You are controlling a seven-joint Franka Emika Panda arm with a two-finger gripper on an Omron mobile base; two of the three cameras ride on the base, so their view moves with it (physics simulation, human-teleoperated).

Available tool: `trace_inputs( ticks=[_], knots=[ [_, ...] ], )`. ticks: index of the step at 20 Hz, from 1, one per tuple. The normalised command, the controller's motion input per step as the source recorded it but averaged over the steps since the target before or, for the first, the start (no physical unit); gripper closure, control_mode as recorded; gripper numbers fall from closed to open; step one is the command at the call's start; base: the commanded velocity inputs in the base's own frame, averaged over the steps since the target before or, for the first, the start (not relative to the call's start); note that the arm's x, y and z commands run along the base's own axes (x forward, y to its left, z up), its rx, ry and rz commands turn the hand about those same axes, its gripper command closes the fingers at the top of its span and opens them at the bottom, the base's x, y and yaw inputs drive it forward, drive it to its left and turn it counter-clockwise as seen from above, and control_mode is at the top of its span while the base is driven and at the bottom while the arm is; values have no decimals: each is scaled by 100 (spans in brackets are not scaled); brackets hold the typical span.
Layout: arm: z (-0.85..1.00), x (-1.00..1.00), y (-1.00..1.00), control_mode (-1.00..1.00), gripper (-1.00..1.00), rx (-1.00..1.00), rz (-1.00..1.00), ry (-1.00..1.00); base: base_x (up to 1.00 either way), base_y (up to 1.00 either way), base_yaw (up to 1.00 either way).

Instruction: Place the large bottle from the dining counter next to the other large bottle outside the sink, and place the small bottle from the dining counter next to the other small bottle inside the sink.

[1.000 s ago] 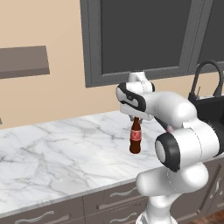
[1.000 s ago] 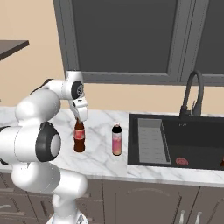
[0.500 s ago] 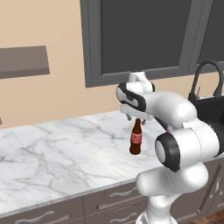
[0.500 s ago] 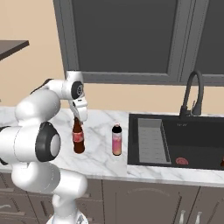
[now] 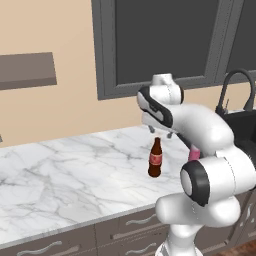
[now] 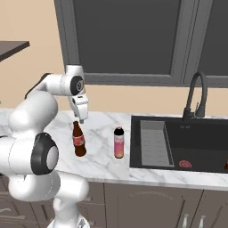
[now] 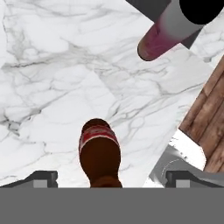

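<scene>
A brown cola bottle [image 5: 155, 160] with a red label stands upright on the marble counter [image 5: 75, 170]. In the right base view the cola bottle [image 6: 79, 141] is a short gap left of a pink bottle with a black cap [image 6: 119, 143], which stands by the sink's left rim. My gripper [image 5: 160, 131] hovers just above the cola bottle's cap, open and apart from it. In the hand view the cola bottle [image 7: 99, 151] sits between the widely spread fingertips [image 7: 41, 177], with the pink bottle [image 7: 164, 33] farther off. A small red item [image 6: 185, 164] lies in the sink basin.
The black sink [image 6: 200, 138] with its drain rack [image 6: 153, 142] fills the counter's right side, and a dark faucet [image 6: 196, 95] rises behind it. A dark window frame [image 6: 124, 40] runs along the wall. A wooden shelf [image 5: 25, 70] hangs at the far left.
My gripper has lifted slightly off the cola bottle's cap. The bottle stays standing in the same spot.
</scene>
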Motion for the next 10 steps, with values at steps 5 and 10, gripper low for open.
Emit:
trace_inputs(
  ticks=[5, 10],
  knots=[
    [39, -31, -3, -100, -100, 1, 4, 0, 0, 0, 0],
    [11, -39, 0, -100, -100, 4, 20, -13, 0, 0, 0]
  ],
)
